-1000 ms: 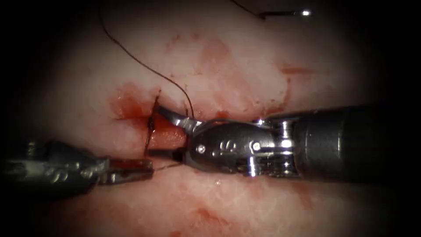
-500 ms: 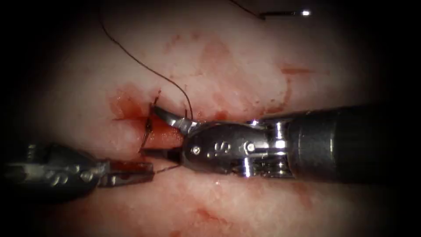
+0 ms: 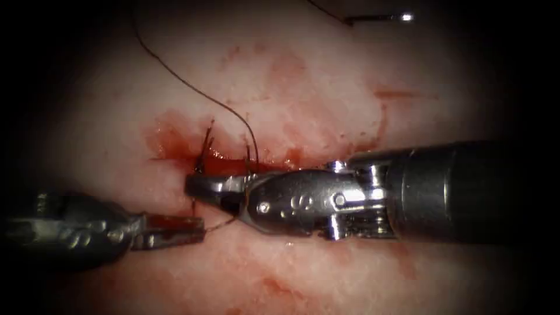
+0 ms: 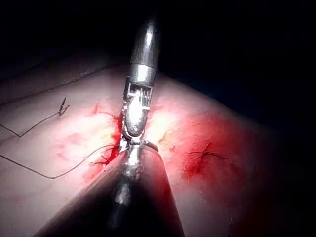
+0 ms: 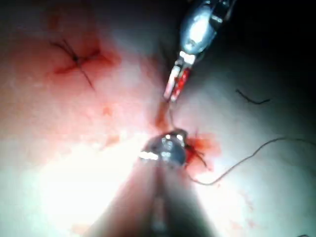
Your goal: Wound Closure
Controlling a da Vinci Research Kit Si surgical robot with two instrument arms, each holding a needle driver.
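- Pale, moist tissue (image 3: 326, 76) fills the scene, soft and slightly glossy, blotched with smears of red fluid (image 3: 169, 140) that are thickest around the cut.
- The cut (image 3: 224, 166) is a short red slit near the middle, with stiff dark cut ends of thread (image 3: 207, 137) standing up at its left end.
- The right tool (image 3: 195, 186) is shiny grey metal on a thick dark shaft. It reaches in from the right and lies over the cut. Its jaws are pressed together, with a strand running by their tip; whether they pinch it cannot be told.
- The left tool (image 3: 195, 227) is duller and stained red. It lies near and to the left of the cut, its jaws closed on a fine strand of thread that leads right, under the other tool.
- A long dark thread (image 3: 181, 79) curves from the far left down to the cut.
- The needle (image 3: 376, 18), thin and dark with one bright glint, lies on the tissue at the top edge, right of centre. Neither tool holds it.
- In the left wrist view, another stitch (image 4: 207, 155) sits well apart in its own red patch.
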